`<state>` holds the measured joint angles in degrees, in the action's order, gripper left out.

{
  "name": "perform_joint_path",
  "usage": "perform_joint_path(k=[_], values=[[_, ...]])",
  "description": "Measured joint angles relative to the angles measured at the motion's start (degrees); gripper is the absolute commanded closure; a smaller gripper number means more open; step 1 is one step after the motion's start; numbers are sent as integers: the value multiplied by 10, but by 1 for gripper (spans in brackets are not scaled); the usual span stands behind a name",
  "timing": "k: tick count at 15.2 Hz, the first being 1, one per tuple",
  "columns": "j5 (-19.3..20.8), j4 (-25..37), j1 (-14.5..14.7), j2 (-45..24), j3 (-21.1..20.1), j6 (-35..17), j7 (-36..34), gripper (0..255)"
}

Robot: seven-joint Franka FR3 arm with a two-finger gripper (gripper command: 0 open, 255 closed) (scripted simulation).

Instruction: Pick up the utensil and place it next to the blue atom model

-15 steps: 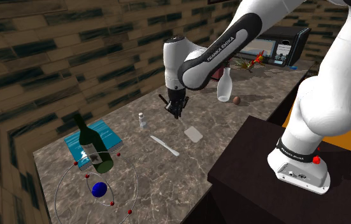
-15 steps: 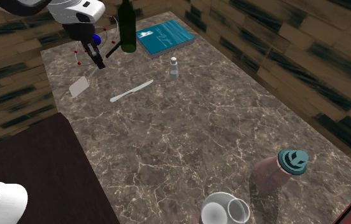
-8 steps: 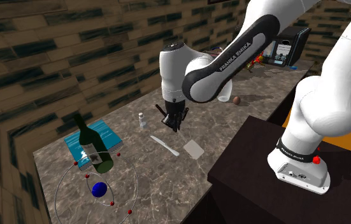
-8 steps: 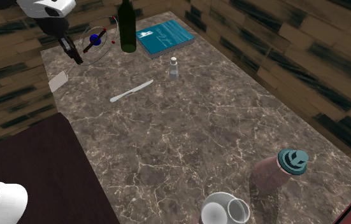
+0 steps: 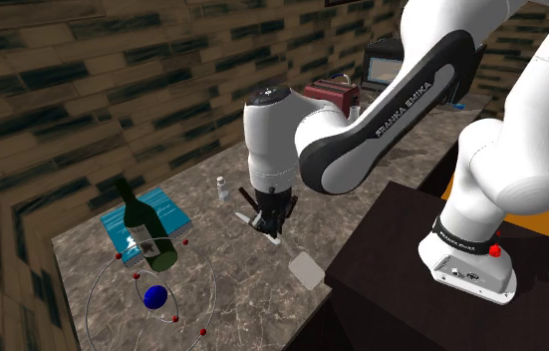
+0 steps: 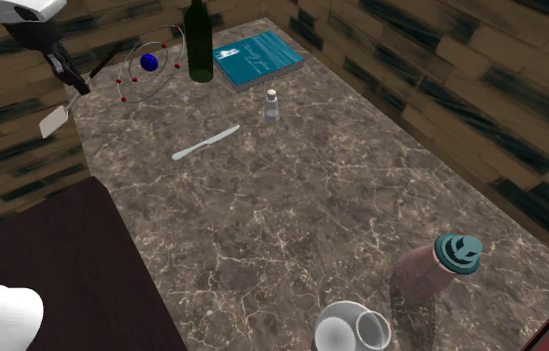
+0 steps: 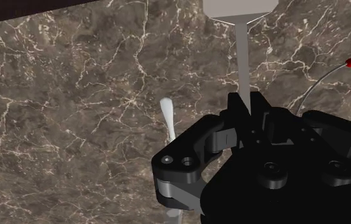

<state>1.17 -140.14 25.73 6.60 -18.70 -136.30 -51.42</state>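
My gripper (image 5: 269,217) is shut on the thin handle of a grey spatula, whose flat blade (image 5: 306,270) hangs over the table's edge near the stand. From the second exterior view, the gripper (image 6: 70,80) and the blade (image 6: 53,122) sit just past the table's left edge, close to the blue atom model (image 6: 148,63). That model (image 5: 154,296) is a blue ball inside wire rings with red beads. In the wrist view the handle (image 7: 244,57) runs out from between the fingers of my gripper (image 7: 247,108). A pale table knife (image 6: 205,143) lies flat on the marble.
A dark green bottle (image 5: 147,237) stands beside the atom model, with a teal book (image 5: 169,211) behind it. A small shaker (image 6: 272,105) stands near the knife. A teal-lidded jar (image 6: 443,265) and a glass cup (image 6: 352,327) are at the other end. The dark stand (image 5: 421,289) borders the table.
The arm has carried the spatula away from the table's middle toward the edge by the stand, ending near the atom model. The knife has not moved.
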Motion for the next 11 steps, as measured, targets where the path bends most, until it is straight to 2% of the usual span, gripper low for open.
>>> perform_joint_path(k=[4,11], values=[[8,19,23,-19,-32,3,-61,255],[35,7,23,-60,-37,-45,-89,255]])
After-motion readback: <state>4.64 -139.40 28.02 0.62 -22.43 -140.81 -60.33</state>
